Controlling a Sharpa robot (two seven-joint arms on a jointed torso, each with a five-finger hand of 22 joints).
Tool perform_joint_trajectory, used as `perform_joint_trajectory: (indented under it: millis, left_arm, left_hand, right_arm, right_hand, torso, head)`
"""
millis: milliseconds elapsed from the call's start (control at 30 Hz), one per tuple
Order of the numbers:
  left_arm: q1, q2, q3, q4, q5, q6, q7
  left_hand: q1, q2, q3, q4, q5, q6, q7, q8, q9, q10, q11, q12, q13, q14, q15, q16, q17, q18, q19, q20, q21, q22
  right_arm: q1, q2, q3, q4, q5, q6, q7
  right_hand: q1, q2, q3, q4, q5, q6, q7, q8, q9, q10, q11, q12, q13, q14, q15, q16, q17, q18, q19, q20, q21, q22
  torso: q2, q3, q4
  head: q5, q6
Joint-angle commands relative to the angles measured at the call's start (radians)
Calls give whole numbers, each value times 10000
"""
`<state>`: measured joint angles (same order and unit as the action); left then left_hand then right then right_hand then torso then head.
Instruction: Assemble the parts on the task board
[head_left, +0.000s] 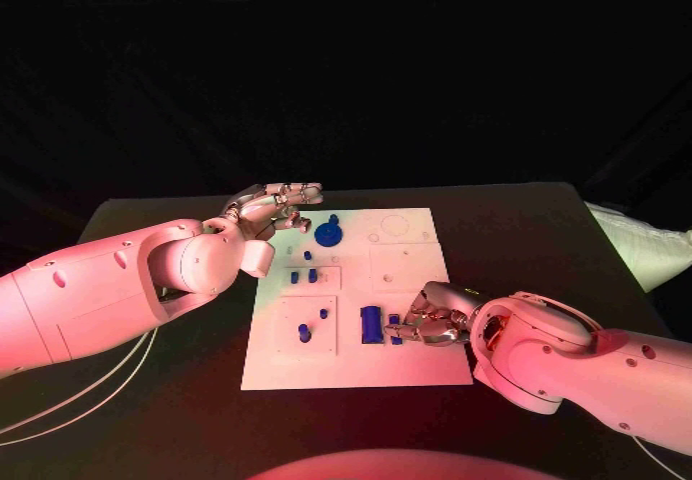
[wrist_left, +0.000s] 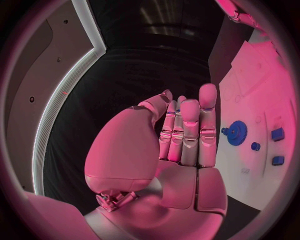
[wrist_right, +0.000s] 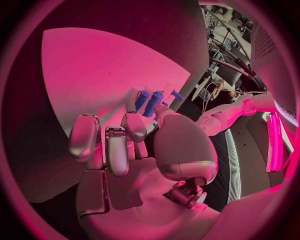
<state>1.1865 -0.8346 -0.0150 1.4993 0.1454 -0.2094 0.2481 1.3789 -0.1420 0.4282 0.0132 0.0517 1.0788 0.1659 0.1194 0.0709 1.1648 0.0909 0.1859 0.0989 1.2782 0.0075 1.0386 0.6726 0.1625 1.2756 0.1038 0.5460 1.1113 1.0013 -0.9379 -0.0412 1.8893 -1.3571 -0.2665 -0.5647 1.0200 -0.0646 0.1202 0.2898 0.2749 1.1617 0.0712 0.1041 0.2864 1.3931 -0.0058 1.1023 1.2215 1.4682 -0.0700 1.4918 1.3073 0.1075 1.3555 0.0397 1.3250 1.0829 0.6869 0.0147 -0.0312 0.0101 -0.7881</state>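
From the head view, the white task board (head_left: 411, 365) lies mid-frame on the black worktop (head_left: 159, 215). The left hand (head_left: 271, 210) hovers off its upper-left corner beside a blue gear (head_left: 329, 236). The right hand (head_left: 430, 322), at lower right, touches a small blue part (head_left: 395, 330) beside a blue block (head_left: 371, 324).

In the left wrist view, the left hand's fingers (wrist_left: 190, 131) stand straight and together, grasping nothing.

In the right wrist view, the right hand's fingers (wrist_right: 134, 127) curl toward blue parts (wrist_right: 152, 103); whether they grip one, I cannot tell.

white task board (head_left: 411, 372), blue parts (head_left: 372, 324)

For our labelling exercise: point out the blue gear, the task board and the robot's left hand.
blue gear (head_left: 329, 236): head view, middle of its disc.
task board (head_left: 411, 370): head view, bare white part near its front edge.
left hand (wrist_left: 181, 140): left wrist view, on the upright fingers.
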Motion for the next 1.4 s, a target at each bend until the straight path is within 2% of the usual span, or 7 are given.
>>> perform_joint_trajectory:
  millis: [33, 167, 300, 400, 600, 767, 1400]
  left_arm:
    - [6, 21, 7, 5, -10, 195, 19]
    - [6, 63, 7, 1, -10, 223, 17]
    - [6, 87, 7, -5, -10, 240, 11]
    - [6, 81, 7, -16, -10, 235, 10]
    - [6, 102, 7, -26, -10, 241, 9]
    - [5, 129, 7, -27, -10, 255, 1]
    - [5, 126, 7, -40, -10, 264, -12]
  left_hand:
    - [-74, 46, -63, -22, 19, -75, 2, 47, -15, -54, 11, 38, 12, -45, 8, -43, -9, 97, -62, 38, -39, -17]
    - [-84, 41, -76, -18, 19, -89, 5, 44, -17, -67, 15, 38, 12, -49, 11, -45, -17, 98, -64, 41, -53, -26]
    - [-83, 41, -78, -18, 19, -93, 6, 43, -18, -71, 15, 38, 11, -47, 12, -39, -9, 97, -62, 41, -51, -26]
    - [-83, 41, -78, -18, 19, -93, 6, 43, -18, -71, 15, 38, 11, -47, 12, -39, -9, 97, -62, 41, -51, -26]
    - [-83, 41, -78, -18, 19, -93, 6, 43, -18, -71, 15, 38, 11, -47, 12, -39, -9, 97, -62, 41, -51, -26]
    - [-83, 41, -78, -18, 19, -93, 6, 43, -18, -71, 15, 38, 11, -47, 12, -39, -9, 97, -62, 41, -51, -26]
    - [-83, 41, -78, -18, 19, -93, 6, 43, -18, -71, 15, 38, 11, -47, 12, -39, -9, 97, -62, 41, -51, -26]
  right_arm:
    - [-14, -30, -2, 72, -258, -1, 90]
    - [-16, -87, -2, 123, -315, -19, 81]
    - [-16, -156, -2, 135, -403, 9, 71]
    - [-16, -187, -2, 127, -446, 98, 91]
    - [-17, -147, -2, 129, -466, 366, 142]
    - [-17, -105, -2, 65, -495, 496, 129]
    - [-19, 128, -2, -380, -457, 499, 70]
  right_hand:
    - [-51, 71, -59, -7, -28, 78, -27, 65, 15, 43, -19, -19, 19, 774, -37, -16, 1359, -127, 36, -44, 6, 7]
    - [-14, 117, -94, -18, -3, 82, -30, 68, 20, 50, -22, -9, 27, 775, -39, -15, 1361, -127, 37, -45, 5, 5]
    - [163, 202, -223, -55, 136, 85, -35, 70, 36, 67, -27, 22, 58, 778, -44, -9, 1369, -127, 42, -48, 6, 11]
    - [559, 203, -362, -204, 80, 75, -32, 67, 54, 62, -28, 16, 67, 775, -45, -19, 1357, -125, 38, -51, -1, 7]
    - [1507, 127, -624, -724, -737, 52, -12, 55, 83, 31, -13, -36, 56, 770, -37, -36, 1336, -120, 16, -44, -31, -24]
    - [1939, 238, -759, -972, -1222, 51, 1, 47, 96, 34, -5, -33, 72, 771, -26, -36, 1338, -119, 13, -34, -39, -24]
    - [1929, 550, -881, -889, -1154, 106, -13, 64, 113, 120, -13, 152, 217, 781, -30, -10, 1378, -130, 46, -32, -4, 43]
  torso:
    - [3, 13, -18]
    - [3, -2, 5]
    - [7, 6, -7]
    - [4, -1, 2]
    - [7, -2, 9]
    - [1, -13, 1]
    - [7, -10, 1]
  head:
    - [-15, 3]
    - [-27, -2]
    - [-6, 18]
    - [-27, 31]
    - [-17, 36]
    - [-21, 40]
    - [-8, 91]
